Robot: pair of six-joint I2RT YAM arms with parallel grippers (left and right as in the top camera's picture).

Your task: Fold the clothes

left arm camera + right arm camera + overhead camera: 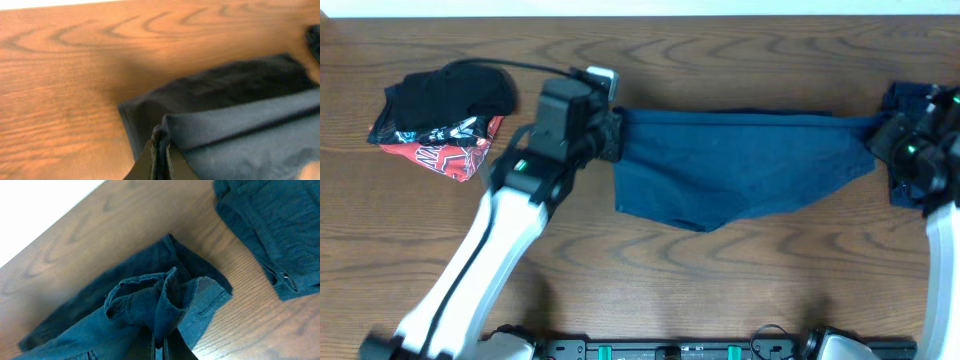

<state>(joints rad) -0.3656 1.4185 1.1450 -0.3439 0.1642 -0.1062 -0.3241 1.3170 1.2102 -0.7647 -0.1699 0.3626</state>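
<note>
Blue garment (pixel 730 165), stretched from the centre toward the right edge of the surface (pixel 720 290), nearer the far edge. Your left gripper (pixel 608 135) is clenched on its left end and your right gripper (pixel 882 135) on a bunched fold at its right end, as both wrist views show. The step in hand appears to be drawing the cloth taut before a fold; the next move likely calls for lowering both ends with even tension and letting go, so the sagging lower hem lies flat.

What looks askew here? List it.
The blue garment, pinched at both ends by closed jaws, sags lopsidedly, deepest left of centre. The black-and-red pile sits crumpled, unfolded, at the far left.
</note>
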